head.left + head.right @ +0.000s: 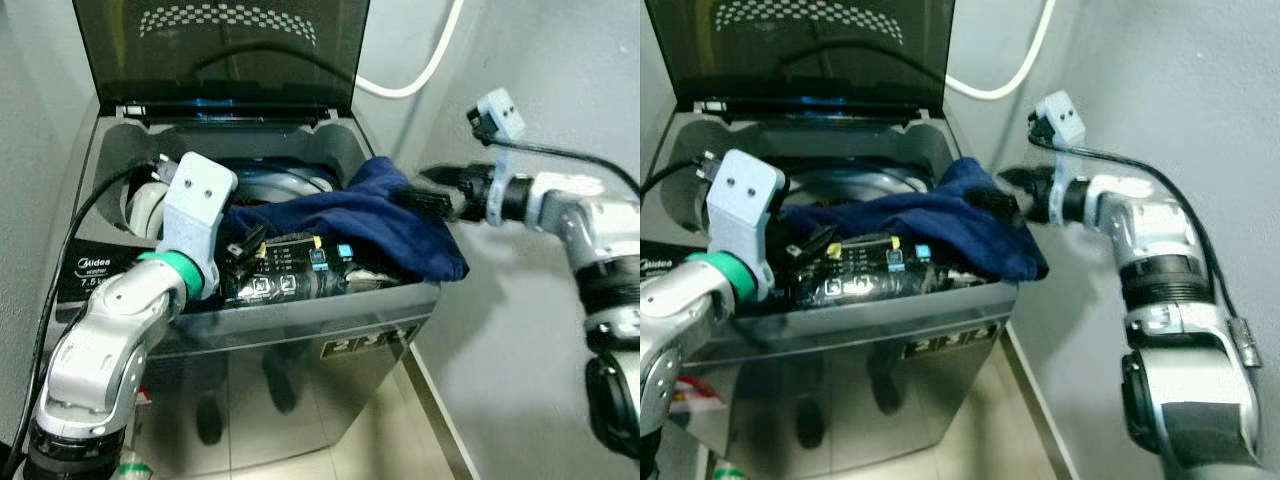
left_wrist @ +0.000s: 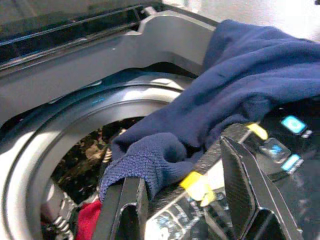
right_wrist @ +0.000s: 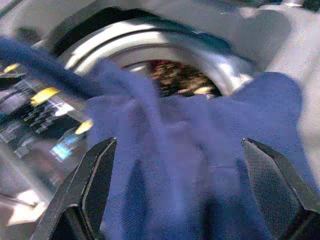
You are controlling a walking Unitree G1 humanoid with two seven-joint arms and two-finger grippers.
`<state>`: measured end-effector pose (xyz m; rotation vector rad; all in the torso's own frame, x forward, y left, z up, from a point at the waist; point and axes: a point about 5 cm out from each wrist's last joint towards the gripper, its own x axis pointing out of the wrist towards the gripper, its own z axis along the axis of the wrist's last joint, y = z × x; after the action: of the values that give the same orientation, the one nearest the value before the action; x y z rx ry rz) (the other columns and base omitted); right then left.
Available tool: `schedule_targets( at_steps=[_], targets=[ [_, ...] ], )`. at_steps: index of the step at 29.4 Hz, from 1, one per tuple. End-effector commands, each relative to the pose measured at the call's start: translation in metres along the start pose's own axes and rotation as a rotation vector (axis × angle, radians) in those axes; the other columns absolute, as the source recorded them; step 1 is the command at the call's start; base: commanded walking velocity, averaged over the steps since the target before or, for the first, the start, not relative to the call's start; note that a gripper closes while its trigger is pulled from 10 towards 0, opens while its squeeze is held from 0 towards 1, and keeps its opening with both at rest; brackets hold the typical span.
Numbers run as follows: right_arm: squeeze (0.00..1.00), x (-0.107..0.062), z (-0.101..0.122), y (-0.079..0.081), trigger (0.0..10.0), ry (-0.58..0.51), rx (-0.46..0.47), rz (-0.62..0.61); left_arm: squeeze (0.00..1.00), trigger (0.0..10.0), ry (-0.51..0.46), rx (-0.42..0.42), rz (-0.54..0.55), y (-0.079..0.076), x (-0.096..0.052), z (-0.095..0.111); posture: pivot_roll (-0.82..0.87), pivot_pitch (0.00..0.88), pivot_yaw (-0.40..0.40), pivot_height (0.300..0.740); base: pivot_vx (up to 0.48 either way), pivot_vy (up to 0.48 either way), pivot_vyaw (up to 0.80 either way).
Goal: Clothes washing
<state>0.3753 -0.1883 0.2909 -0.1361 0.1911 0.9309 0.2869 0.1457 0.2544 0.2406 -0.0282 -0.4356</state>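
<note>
A top-loading washing machine (image 1: 300,330) stands with its dark lid (image 1: 220,50) raised. A navy blue garment (image 1: 370,225) lies draped over the control panel (image 1: 290,270) and the machine's front right corner, one end hanging into the drum (image 2: 60,145). My left gripper (image 1: 245,248) hovers open over the panel's left part, its fingers (image 2: 245,185) on either side of the garment's edge (image 2: 150,165). At the machine's right side, my right gripper (image 1: 415,197) is open against the garment's bunched part (image 3: 185,150). Red and patterned laundry (image 2: 87,220) lies in the drum.
A grey wall (image 1: 520,60) stands close on the machine's right, with a white hose (image 1: 420,75) looping down it. A black cable (image 1: 95,205) runs along my left arm over the machine's left rim. Tiled floor (image 1: 380,440) shows in front.
</note>
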Motion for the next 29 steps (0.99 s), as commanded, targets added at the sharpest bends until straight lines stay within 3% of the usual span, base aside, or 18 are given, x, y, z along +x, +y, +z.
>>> schedule_targets(
  at_steps=[1,4,5,7,8,10,16,17,18,19,20,29],
  targets=[
    [1.0,-0.003,-0.009,0.004,10.0,0.036,0.017,0.05,0.0,10.0,0.013,0.003,-0.021,-0.004,-0.003,-0.002,0.06,0.03,-0.071,0.74,0.0,0.0,0.0],
    [1.0,0.003,-0.02,0.01,10.0,0.051,0.059,0.096,0.0,10.0,0.024,0.004,-0.013,-0.004,-0.006,-0.003,0.06,0.031,-0.08,0.74,0.0,0.0,0.0],
    [0.22,0.01,-0.027,0.011,10.0,0.06,0.073,0.071,0.0,10.0,0.033,0.004,-0.007,-0.004,-0.007,-0.004,0.07,0.034,-0.083,0.74,0.0,0.0,0.0],
    [0.22,0.01,-0.027,0.011,10.0,0.06,0.073,0.071,0.0,10.0,0.033,0.004,-0.007,-0.004,-0.007,-0.004,0.07,0.034,-0.083,0.74,0.0,0.0,0.0],
    [0.0,0.019,-0.035,0.014,10.0,0.069,0.082,0.055,0.0,10.0,0.039,0.003,0.0,-0.004,-0.008,-0.005,0.07,0.034,-0.083,0.74,0.0,0.0,0.0],
    [0.0,0.036,-0.047,0.022,10.0,0.085,0.085,0.023,0.0,10.0,0.048,-0.001,0.015,-0.002,-0.011,-0.007,0.07,0.042,-0.08,0.74,0.0,0.0,0.0],
    [0.0,0.057,-0.061,0.034,10.0,0.12,0.07,-0.01,0.0,10.0,0.045,0.009,0.071,0.007,-0.015,-0.009,0.07,0.053,-0.082,0.74,0.0,0.0,0.0],
    [0.0,0.06,-0.062,0.035,4.4,0.119,0.07,-0.02,0.0,10.0,0.053,0.011,0.108,0.011,-0.017,-0.01,0.07,0.053,-0.081,0.74,0.0,0.0,0.0],
    [0.0,0.062,-0.062,0.036,2.7,0.119,0.069,-0.026,0.0,10.0,0.064,0.014,0.136,0.015,-0.019,-0.012,0.07,0.053,-0.081,0.74,0.0,0.0,0.0],
    [0.0,0.063,-0.062,0.037,2.7,0.119,0.068,-0.029,0.0,10.0,0.072,0.016,0.153,0.017,-0.02,-0.014,0.07,0.053,-0.081,0.74,0.0,0.0,0.0],
    [0.0,0.064,-0.061,0.038,0.0,0.111,0.071,-0.028,0.0,10.0,0.084,0.024,0.166,0.018,-0.021,-0.016,0.08,0.053,-0.08,0.74,0.0,0.0,0.0],
    [0.0,0.064,-0.051,0.037,0.0,0.074,0.074,-0.045,0.0,10.0,0.115,0.031,0.214,0.023,-0.025,-0.022,0.07,0.052,-0.08,0.74,0.0,0.0,0.0]
  ],
)
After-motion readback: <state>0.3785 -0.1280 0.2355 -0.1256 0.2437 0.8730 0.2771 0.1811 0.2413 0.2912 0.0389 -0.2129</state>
